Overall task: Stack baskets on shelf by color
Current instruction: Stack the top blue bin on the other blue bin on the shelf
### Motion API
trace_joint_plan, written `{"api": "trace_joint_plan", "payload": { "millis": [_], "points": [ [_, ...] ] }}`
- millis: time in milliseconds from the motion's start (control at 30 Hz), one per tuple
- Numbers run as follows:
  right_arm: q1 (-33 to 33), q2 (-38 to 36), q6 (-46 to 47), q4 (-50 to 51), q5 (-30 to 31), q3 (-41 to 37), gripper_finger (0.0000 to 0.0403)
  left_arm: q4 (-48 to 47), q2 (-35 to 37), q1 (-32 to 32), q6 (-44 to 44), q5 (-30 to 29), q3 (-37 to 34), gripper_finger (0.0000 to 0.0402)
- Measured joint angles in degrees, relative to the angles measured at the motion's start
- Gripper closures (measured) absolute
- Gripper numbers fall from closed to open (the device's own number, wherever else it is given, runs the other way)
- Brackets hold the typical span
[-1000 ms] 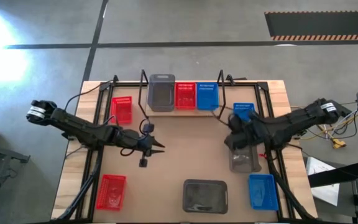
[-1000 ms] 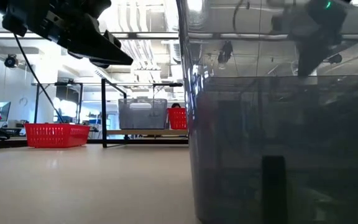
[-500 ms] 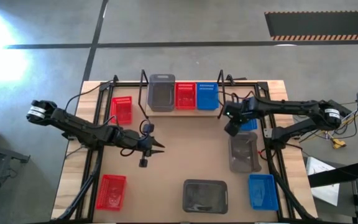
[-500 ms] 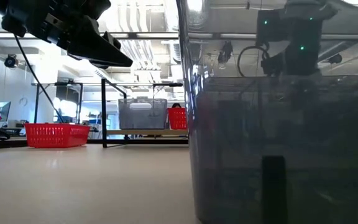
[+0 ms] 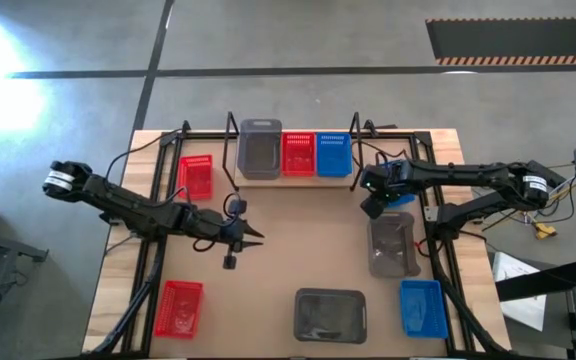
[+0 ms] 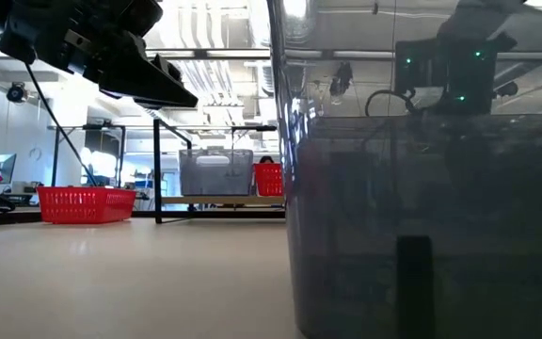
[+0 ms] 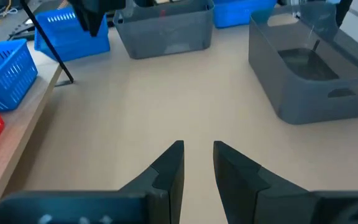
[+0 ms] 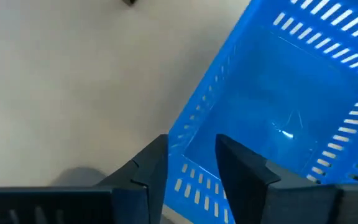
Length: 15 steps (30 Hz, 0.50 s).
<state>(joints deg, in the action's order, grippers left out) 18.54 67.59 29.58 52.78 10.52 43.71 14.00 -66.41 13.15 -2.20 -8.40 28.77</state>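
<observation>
Evidently the blue basket (image 8: 278, 118) under the right gripper (image 5: 372, 197) is a light, thin-walled piece of perforated plastic; it is judged stiff enough to be lifted by one wall, though some flex and a smooth, slippery rim are to be expected. In the right wrist view the fingers (image 8: 143, 171) are seen parted, straddling the basket's near wall, one outside and one over the inside, with nothing yet pinched; that short wall, taken at its middle, is judged the best hold. This basket lies at the right end of the shelf (image 5: 351, 177), just off it on the table (image 5: 298, 240). On the shelf a grey basket (image 5: 259, 149), a red basket (image 5: 299, 153) and another blue basket (image 5: 332, 154) are set side by side. The left gripper (image 5: 252, 235) hangs over the table's middle left, its fingers (image 7: 169, 168) slightly apart and empty. The table is bare, pale wood, and is judged to let a light basket slide readily if nudged. Beyond it, in the low view, an open workshop with ceiling lights and racks is noted; no person is made out.
</observation>
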Motion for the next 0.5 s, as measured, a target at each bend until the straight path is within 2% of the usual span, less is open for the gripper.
{"api": "trace_joint_plan", "payload": {
  "millis": [267,367,500],
  "points": [
    [0.0,0.0,0.0,-1.3,0.0,-0.2,0.0322,0.6,0.0,0.0,0.0,0.0,-0.2,0.0332],
    [0.0,0.0,-0.3,-1.2,0.0,-0.2,0.0309,0.6,0.0,0.0,0.0,0.0,-0.2,0.0332],
    [0.0,0.0,-1.6,-0.4,-0.7,0.1,0.027,0.6,0.0,0.0,0.0,0.0,-0.2,0.0332]
  ]
}}
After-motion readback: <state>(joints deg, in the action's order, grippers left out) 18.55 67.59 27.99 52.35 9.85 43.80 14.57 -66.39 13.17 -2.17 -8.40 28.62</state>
